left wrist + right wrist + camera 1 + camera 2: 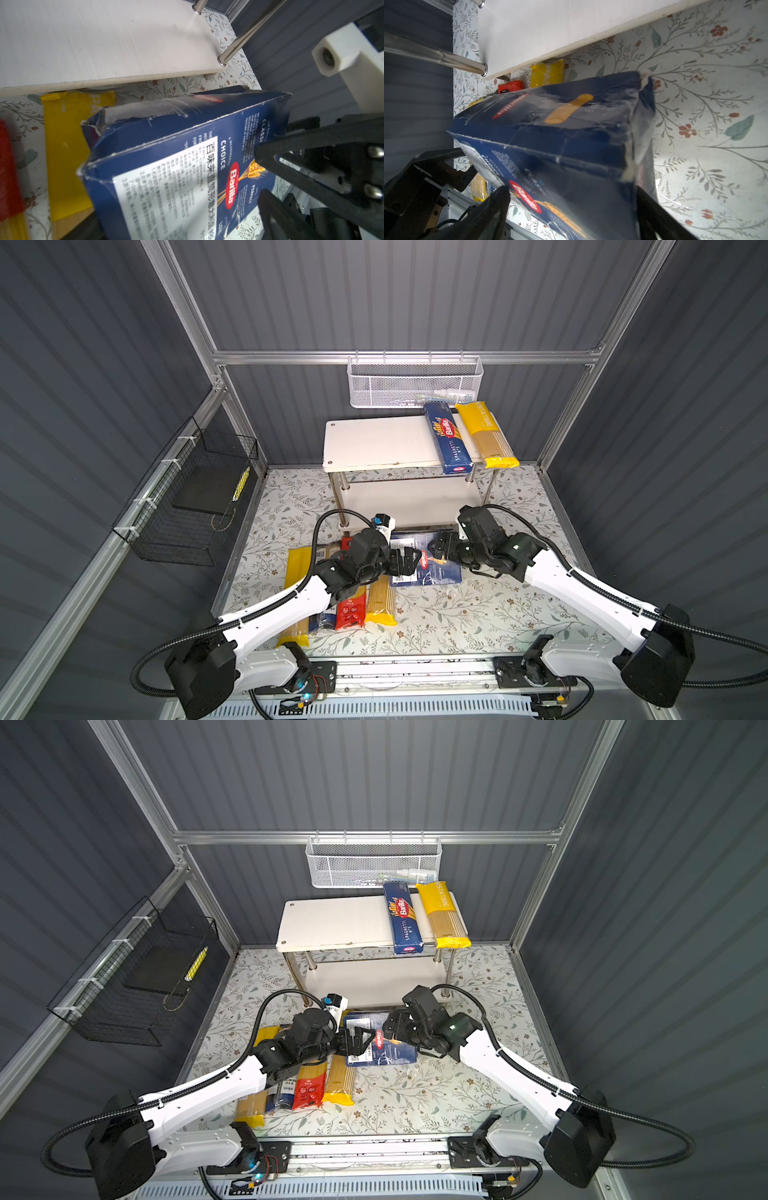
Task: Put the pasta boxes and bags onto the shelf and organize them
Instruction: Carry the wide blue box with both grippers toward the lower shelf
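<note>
Right gripper grips the wide Barilla box between its fingers.

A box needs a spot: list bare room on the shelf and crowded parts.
Free: top board of the white two-tier chrome-legged shelf, left of the narrow dark blue Barilla cardboard box; lower board. Crowded: right end, with the yellow-ended clear spaghetti bag.
</note>
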Available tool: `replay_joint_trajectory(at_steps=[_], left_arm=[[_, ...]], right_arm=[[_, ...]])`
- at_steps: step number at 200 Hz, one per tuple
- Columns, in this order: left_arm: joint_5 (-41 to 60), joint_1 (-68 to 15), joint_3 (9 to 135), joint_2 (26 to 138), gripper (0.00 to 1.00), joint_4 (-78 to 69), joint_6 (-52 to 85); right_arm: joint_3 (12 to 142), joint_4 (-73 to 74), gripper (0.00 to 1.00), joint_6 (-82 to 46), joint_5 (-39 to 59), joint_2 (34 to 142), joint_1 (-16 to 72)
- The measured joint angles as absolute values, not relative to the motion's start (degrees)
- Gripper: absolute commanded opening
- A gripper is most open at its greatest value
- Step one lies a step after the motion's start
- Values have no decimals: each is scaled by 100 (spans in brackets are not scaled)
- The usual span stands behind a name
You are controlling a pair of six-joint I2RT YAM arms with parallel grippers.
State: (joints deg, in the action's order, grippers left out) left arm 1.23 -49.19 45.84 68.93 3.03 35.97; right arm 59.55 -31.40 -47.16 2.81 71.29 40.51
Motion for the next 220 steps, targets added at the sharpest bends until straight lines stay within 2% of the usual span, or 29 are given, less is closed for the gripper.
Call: replay_joint_trajectory(at_steps=[115,220], left_arm=[[-224,-4921,5358,6368,100,1120,3212],[-436,-4941,5717,6257,100,1031,2963]], right_arm=[[6945,-3824,90,-4451,-174,7330,4587],[7572,-4298,90,-4429,-183,7518,4731]])
